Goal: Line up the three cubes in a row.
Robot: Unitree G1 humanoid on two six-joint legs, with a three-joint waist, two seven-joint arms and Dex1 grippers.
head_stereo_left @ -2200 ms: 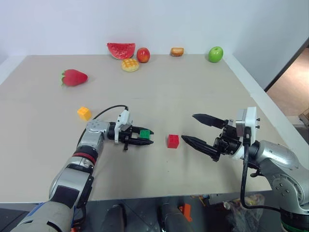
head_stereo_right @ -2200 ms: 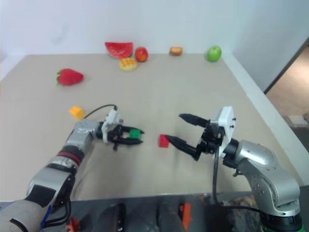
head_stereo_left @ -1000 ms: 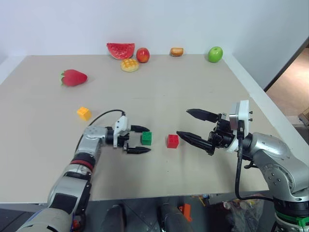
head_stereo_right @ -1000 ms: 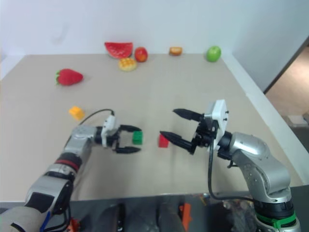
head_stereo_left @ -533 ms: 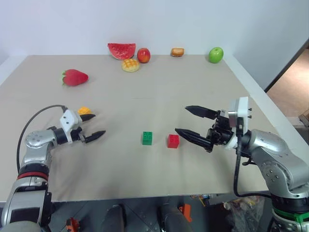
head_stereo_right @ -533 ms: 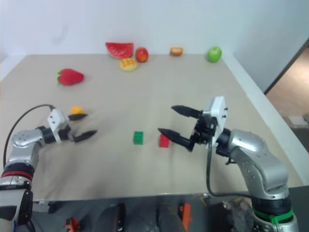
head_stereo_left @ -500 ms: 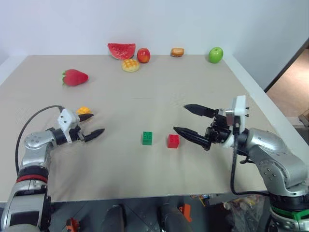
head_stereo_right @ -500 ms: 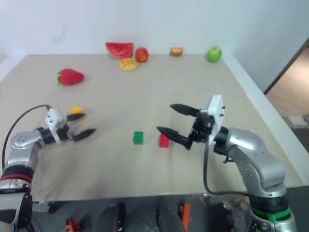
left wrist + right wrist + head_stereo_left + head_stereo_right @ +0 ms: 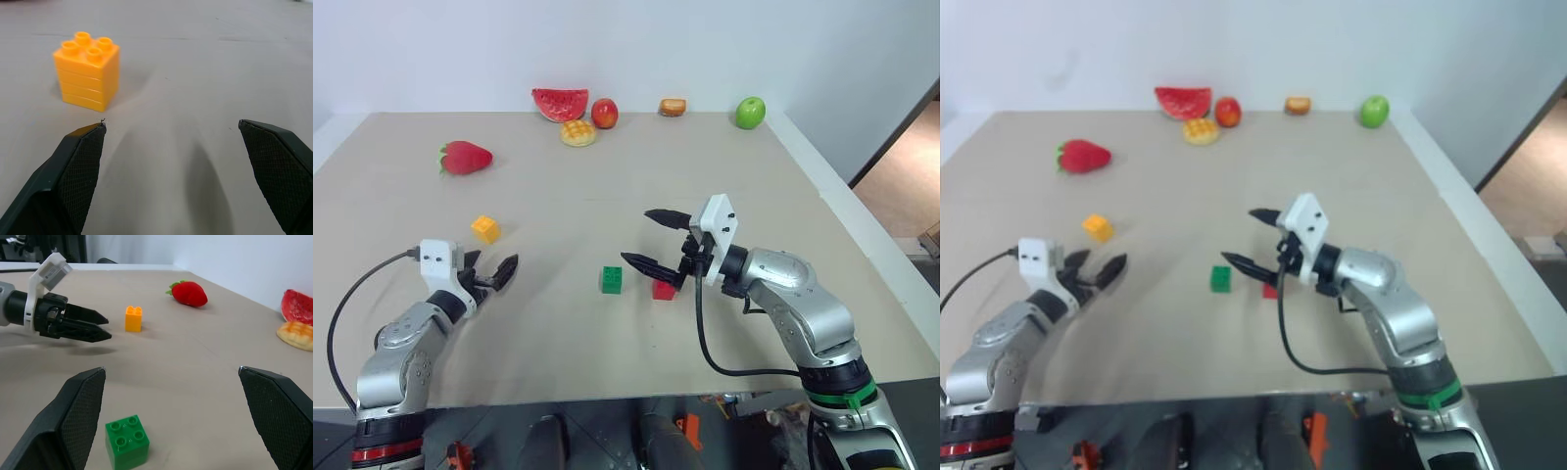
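On a beige table (image 9: 636,176), 3 small studded plastic cubes wait to be set in a row: the green cube (image 9: 612,279) and the red cube (image 9: 663,290) sit close together near the middle, while the yellow-orange cube (image 9: 485,229) stands well apart toward the robot's left, nearer the toy strawberry (image 9: 465,158). The blocks look light, rigid and smooth-sided, likely to skid or tip if nudged off centre; the flat opposite side walls, below the studs, seem the surest place to pinch them.

The right gripper (image 9: 654,239) is spread wide and holds nothing, its lower finger reaching over the gap between the green and red cubes, with the red one partly hidden behind it; whether it touches either cannot be told. In the right wrist view the green cube sits between its 2 fingers, unpinched. The left gripper (image 9: 497,271) is also wide open and empty, hanging near the yellow-orange cube, which in the left wrist view stands just past one fingertip (image 9: 93,134), apart from it. Toy fruit lines the table's far edge, clear of the work.
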